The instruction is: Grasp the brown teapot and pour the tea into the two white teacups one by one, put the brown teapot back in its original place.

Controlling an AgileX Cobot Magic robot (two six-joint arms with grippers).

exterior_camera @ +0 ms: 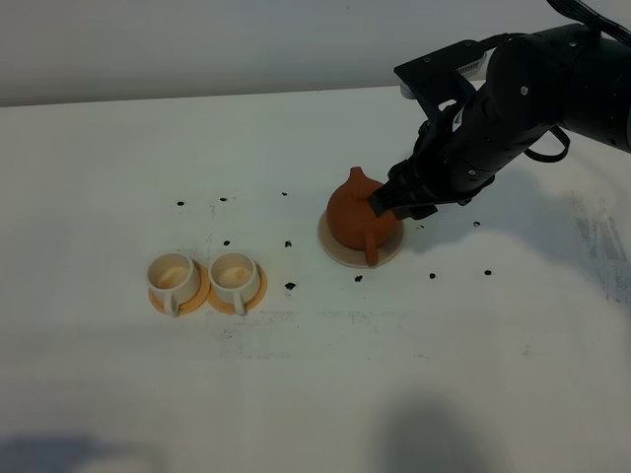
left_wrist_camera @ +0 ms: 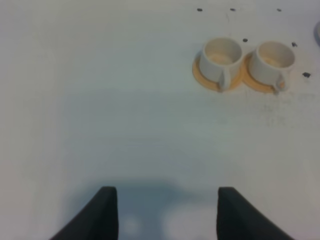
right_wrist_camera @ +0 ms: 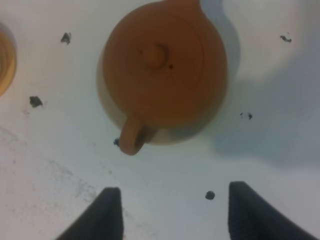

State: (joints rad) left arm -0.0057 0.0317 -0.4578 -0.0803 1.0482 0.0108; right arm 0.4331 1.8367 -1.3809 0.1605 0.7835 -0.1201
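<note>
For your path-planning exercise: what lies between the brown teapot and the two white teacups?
Only white table with a few small black specks separates the brown teapot from the nearer teacup, as the exterior high view shows.

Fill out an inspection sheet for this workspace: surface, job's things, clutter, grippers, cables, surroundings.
Surface: white table, with grey scuffs at front centre and on the right.
Job's things: brown teapot upright with its lid on, on the beige coaster. The two white teacups sit side by side on orange saucers, left of the teapot.
Clutter: small black specks scattered around the teapot and cups.
Grippers: right gripper open by the teapot, holding nothing. Left gripper open over bare table.
Cables: black cable looped on the right arm.
Surroundings: plain pale wall behind the table.
</note>
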